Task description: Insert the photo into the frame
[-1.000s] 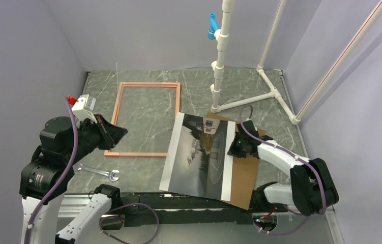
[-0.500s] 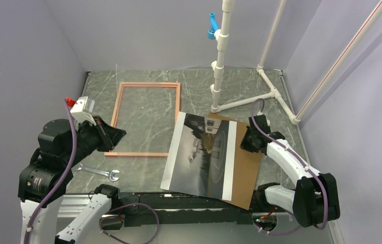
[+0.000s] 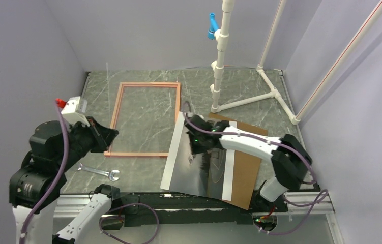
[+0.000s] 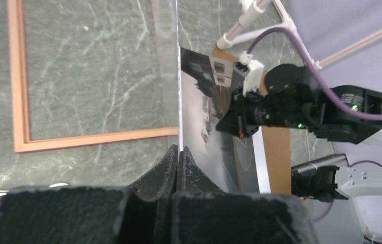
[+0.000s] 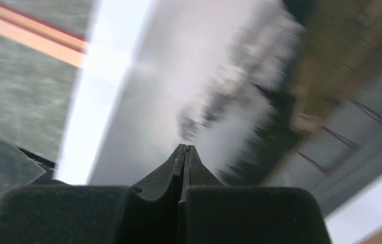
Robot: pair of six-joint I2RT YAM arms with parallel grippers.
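Note:
The salmon frame [image 3: 148, 152] lies flat at the left middle of the table and also shows in the left wrist view [image 4: 102, 138]. The photo [image 3: 186, 170] lies face up to its right, on the brown backing board [image 3: 244, 170]. My left gripper [image 3: 112, 133] is raised over the frame's near left corner. It is shut [image 4: 178, 150] on a thin clear pane [image 4: 166, 61], held upright and edge-on. My right gripper [image 3: 195, 147] is shut and empty [image 5: 184, 147] over the photo's [image 5: 143, 101] left half. I cannot tell whether it touches the print.
A silver wrench [image 3: 99, 173] lies near the front left. A white pipe stand [image 3: 219, 66] with a blue clip [image 3: 211, 25] rises behind the photo, its feet spreading to the back right. Grey walls close in the table.
My right arm has swung left from the board's right edge to over the photo's left half. My left arm has drawn back a little to the left with the pane.

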